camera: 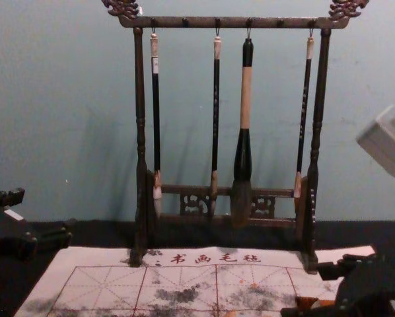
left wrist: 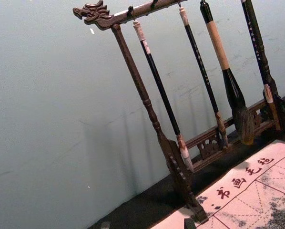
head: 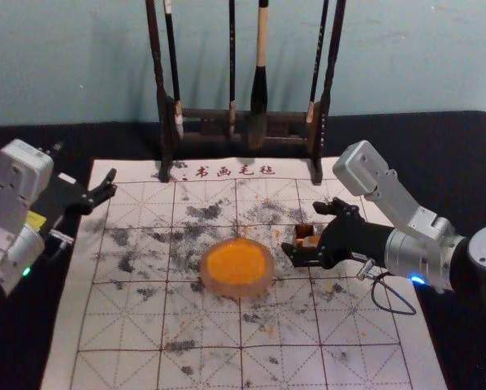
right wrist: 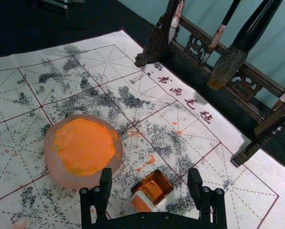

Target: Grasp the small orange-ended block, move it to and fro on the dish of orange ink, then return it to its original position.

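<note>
My right gripper (head: 301, 230) is open at the right of the dish, its fingers on either side of the small orange-ended block (head: 310, 241). In the right wrist view, the block (right wrist: 141, 201) shows a flat orange end with white sides, beside or partly in a glossy brown-orange holder (right wrist: 157, 185); which, I cannot tell. The open right gripper (right wrist: 151, 183) has a gap on both sides of them. The round dish (head: 214, 284) of orange ink (head: 239, 262) lies on the mat. My left gripper (head: 105, 185) is idle over the mat's left edge; the left wrist view has its parted fingertips (left wrist: 189, 223).
A dark wooden rack (head: 202, 116) with several hanging brushes, among them a thick one (camera: 242, 155), stands at the mat's back edge before the wall. The white gridded mat (head: 202, 370) carries black and orange smudges and lies on a black tabletop (head: 470, 146).
</note>
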{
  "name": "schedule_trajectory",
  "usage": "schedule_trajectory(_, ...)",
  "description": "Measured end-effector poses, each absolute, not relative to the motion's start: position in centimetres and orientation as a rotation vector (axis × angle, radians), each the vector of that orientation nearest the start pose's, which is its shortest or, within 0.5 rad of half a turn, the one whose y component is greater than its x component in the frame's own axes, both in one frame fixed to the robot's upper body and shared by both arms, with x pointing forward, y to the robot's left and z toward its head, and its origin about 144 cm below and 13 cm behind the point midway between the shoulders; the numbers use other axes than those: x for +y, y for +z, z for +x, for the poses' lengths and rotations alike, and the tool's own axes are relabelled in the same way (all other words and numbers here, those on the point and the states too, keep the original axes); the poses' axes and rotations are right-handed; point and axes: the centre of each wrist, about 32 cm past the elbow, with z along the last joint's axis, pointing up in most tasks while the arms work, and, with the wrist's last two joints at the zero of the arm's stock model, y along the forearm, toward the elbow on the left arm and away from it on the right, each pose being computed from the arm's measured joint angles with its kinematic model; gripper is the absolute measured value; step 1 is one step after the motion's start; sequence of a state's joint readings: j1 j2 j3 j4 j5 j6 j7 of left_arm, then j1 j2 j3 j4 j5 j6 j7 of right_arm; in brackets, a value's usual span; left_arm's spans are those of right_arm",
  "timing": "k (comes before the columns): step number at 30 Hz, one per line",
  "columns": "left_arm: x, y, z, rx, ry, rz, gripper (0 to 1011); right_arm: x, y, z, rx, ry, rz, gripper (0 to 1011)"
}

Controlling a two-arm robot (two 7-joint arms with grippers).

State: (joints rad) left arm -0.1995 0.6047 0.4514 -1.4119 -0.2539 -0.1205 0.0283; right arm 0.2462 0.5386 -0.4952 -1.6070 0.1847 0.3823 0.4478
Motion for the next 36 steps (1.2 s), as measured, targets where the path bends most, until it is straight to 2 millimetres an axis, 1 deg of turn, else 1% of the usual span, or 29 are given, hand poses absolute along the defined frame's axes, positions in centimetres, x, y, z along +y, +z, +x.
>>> schedule_trajectory(6, 31.0, 114.0, 48.9, -0.285, 1.248, 0.305, 1002, -24.3, 119.1, 49.0, -0.026, -0.744, -0.542, 1000)
schedule_trajectory(11, 31.0, 114.0, 48.9, -0.285, 1.248, 0.305, 1001, -24.4, 118.9, 48.4, -0.094, -0.809, -0.402, 1000)
schedule_trajectory(12, 31.0, 114.0, 48.9, -0.285, 1.248, 0.305, 1001, -24.4, 118.7, 48.1, -0.113, -0.857, -0.348, 1000)
schedule_trajectory(14, 31.0, 114.0, 48.9, -0.285, 1.248, 0.305, 1001, -24.3, 118.5, 47.9, -0.128, -0.91, -0.304, 1000)
schedule_trajectory(17, 31.0, 114.0, 48.9, -0.285, 1.248, 0.304, 1001, -24.1, 117.5, 47.5, -0.153, -1.069, -0.226, 1000)
schedule_trajectory(18, 31.0, 114.0, 48.9, -0.285, 1.248, 0.304, 1001, -24.1, 117.5, 47.5, -0.153, -1.069, -0.226, 1000)
schedule_trajectory(21, 31.0, 114.0, 48.9, -0.285, 1.248, 0.305, 1001, -23.9, 115.9, 47.2, -0.134, -1.198, -0.211, 1000)
schedule_trajectory(27, 31.0, 114.0, 48.9, -0.285, 1.248, 0.305, 1001, -23.6, 113.6, 46.7, -0.089, -1.284, -0.251, 1000)
schedule_trajectory(32, 31.0, 114.0, 48.9, -0.285, 1.248, 0.304, 1001, -23.5, 112.6, 46.5, -0.066, -1.295, -0.282, 1000)
schedule_trajectory(36, 31.0, 114.0, 48.9, -0.285, 1.248, 0.304, 1001, -23.5, 112.7, 46.5, -0.068, -1.295, -0.282, 1000)
